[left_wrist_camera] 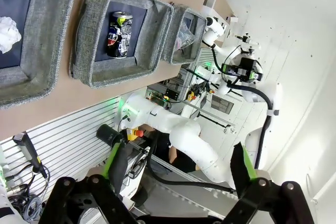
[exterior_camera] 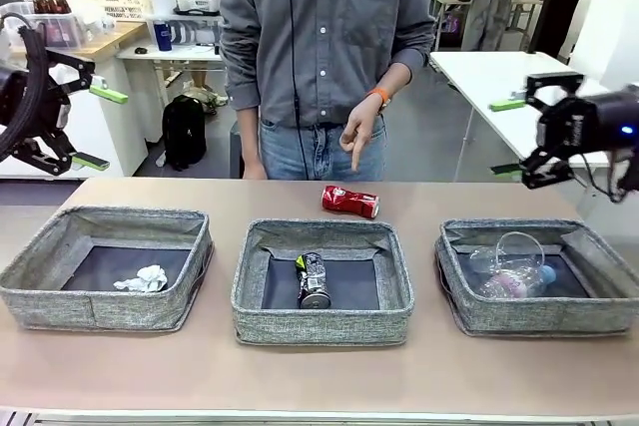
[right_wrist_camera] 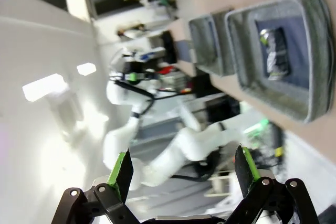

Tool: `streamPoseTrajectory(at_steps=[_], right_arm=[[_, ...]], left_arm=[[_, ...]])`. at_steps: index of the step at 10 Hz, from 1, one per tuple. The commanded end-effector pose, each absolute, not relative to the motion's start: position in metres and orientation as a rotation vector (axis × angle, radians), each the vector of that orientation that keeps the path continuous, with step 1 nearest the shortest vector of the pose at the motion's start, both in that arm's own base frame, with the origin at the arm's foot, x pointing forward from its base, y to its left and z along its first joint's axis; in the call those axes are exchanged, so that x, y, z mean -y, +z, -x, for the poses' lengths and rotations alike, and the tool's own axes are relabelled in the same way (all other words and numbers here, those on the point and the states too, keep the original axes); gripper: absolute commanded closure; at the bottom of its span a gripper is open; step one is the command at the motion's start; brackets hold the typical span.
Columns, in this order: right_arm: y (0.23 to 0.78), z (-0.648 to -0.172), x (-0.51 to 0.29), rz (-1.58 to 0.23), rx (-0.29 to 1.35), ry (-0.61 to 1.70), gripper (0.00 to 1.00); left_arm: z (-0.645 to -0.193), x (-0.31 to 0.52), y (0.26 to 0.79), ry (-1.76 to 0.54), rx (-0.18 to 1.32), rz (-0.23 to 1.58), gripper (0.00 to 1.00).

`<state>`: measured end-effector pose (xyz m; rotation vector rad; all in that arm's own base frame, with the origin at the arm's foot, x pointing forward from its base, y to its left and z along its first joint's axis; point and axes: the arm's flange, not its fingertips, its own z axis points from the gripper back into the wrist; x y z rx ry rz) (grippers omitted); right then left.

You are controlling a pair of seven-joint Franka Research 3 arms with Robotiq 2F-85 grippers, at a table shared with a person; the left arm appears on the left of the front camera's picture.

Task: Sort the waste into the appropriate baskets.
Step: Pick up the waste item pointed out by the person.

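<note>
1. Right now both arms are off to the sides, high above the table (exterior_camera: 319,386). Your left gripper (exterior_camera: 98,127) and right gripper (exterior_camera: 507,137) both stand with jaws spread wide and nothing between the green pads; each wrist view confirms an empty gap.
2. Sorting looks mostly done, by my reading. The crumpled white paper (exterior_camera: 143,278) lies in the left basket (exterior_camera: 60,301), the dark crushed can (exterior_camera: 313,280) in the middle basket (exterior_camera: 319,326), and the clear plastic bottle (exterior_camera: 514,282) with the clear plastic cup (exterior_camera: 509,248) in the right basket (exterior_camera: 529,318). One kind per bin, so the grouping seems deliberate.
3. The red crushed can (exterior_camera: 350,202) is the odd one out. It lies on the bare table just behind the middle basket's far rim, well apart from both sets of jaws, roughly midway between them and far below.
4. The person's hand (exterior_camera: 359,137) hangs above that can with a finger pointing down, which I take as marking it for you.
5. Its long axis runs across the table, left to right, tilted slightly. It lies on its side; which end is the top I cannot tell.
6. The dark crushed can lies the other way, long axis running front to back, one end towards the near rim. In the left wrist view it (left_wrist_camera: 118,33) sits far beyond the jaws.
7. Since metal already sits in the middle basket, the red can likely belongs there, and either gripper would close across its short width.
</note>
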<state>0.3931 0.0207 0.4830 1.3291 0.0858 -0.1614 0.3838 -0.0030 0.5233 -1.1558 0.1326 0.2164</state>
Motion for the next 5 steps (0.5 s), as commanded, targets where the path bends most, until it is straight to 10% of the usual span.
streamPoseTrajectory(at_steps=[1, 5], right_arm=[[0.491, -0.448, -0.061, -1.087, 0.146, 0.132, 0.00], [0.470, -0.492, -0.198, -0.222, 0.679, 0.756, 0.00]], left_arm=[[-0.385, 0.004, 0.526, 0.216, -0.121, 1.166, 0.00], [-0.385, 0.004, 0.526, 0.216, -0.121, 1.166, 0.00]])
